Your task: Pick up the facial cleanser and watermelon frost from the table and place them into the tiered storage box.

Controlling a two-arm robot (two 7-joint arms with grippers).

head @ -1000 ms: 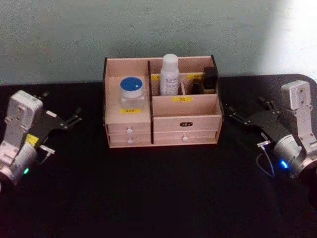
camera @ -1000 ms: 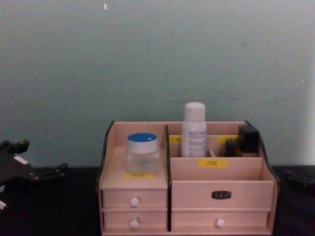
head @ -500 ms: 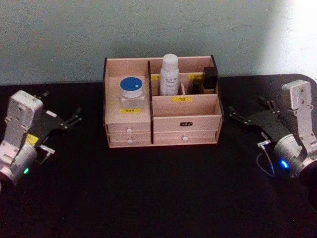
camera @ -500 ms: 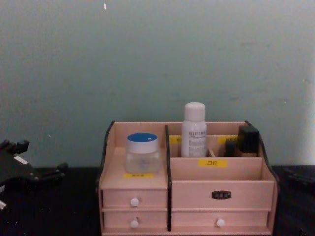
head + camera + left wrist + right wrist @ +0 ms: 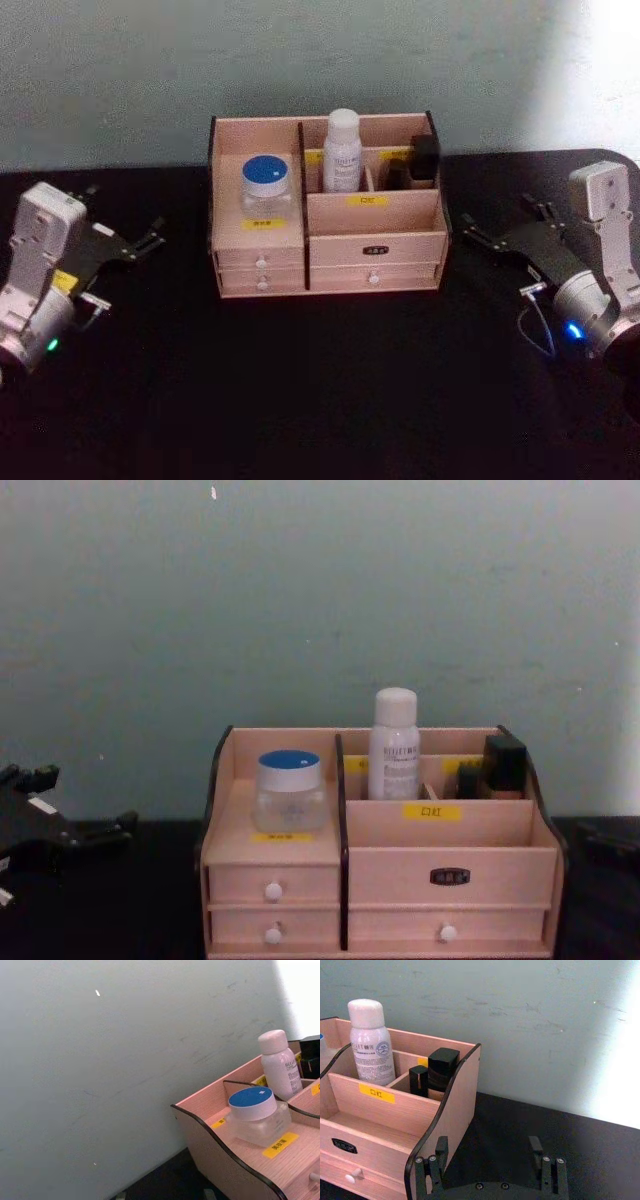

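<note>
Already boxed, facial cleanser (image 5: 342,151), well apart, right hand (image 5: 492,232)

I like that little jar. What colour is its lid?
The watermelon frost has a blue lid with a white edge. The left wrist view shows it best.

Dim, soft-focus views, bright glare on the wall (image 5: 600,70) at right, black table (image 5: 320,400) underexposed.

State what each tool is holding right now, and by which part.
Nothing is held. The left tool and right tool sit open beside the box, with the bottle and jar already inside.
</note>
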